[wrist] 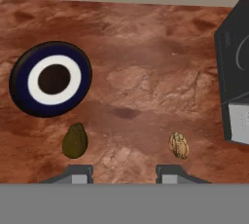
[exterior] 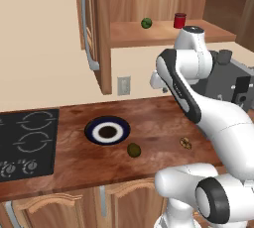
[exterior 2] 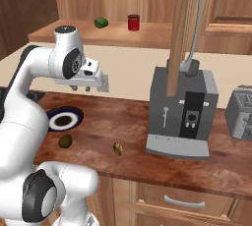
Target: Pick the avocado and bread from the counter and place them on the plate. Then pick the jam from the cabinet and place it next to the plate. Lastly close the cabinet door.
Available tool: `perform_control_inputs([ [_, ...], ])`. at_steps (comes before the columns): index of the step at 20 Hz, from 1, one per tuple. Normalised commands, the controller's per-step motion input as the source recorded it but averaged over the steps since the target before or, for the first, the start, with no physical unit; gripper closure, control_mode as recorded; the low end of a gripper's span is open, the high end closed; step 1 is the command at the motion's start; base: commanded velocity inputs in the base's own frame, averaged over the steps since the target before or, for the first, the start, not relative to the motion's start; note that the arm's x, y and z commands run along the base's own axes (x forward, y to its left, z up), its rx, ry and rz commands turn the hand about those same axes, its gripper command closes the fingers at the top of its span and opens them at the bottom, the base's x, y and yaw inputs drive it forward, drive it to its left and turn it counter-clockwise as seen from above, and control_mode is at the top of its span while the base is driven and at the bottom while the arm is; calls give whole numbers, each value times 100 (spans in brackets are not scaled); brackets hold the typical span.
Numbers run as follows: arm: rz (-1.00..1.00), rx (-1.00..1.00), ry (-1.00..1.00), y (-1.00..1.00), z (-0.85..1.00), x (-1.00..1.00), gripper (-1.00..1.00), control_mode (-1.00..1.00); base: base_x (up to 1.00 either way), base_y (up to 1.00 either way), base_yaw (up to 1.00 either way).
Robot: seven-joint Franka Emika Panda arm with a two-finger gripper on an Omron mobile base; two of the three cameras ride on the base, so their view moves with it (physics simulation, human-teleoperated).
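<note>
While empty: gripper (wrist: 124,173) above counter (wrist: 146,86).

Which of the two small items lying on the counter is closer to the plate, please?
The avocado: the dark olive-green oval lies just off the rim of the plate. The tan, lumpy bread sits farther along the counter, toward the coffee machine.

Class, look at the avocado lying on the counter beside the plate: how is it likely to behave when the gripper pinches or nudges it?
The avocado is a smooth oval, so it may roll if nudged. Its rounded sides could slip between flat fingertips. It looks small against the plate, so it is probably light.
</note>
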Motion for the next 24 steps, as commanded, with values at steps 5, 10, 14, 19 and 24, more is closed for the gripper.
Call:
perform_control_inputs([
  [5,0,0,0,0,-5,-6,-100,-100,0,0,0],
  [10,1,1,0,6,-18,-17,-100,-100,0,0,0],
  [14,3,5,0,7,-15,-36,-100,-100,0,0,0],
  [19,4,4,0,11,-13,-47,-100,-100,0,0,0],
  [24,4,0,0,21,-13,-34,-100,-100,0,0,0],
])
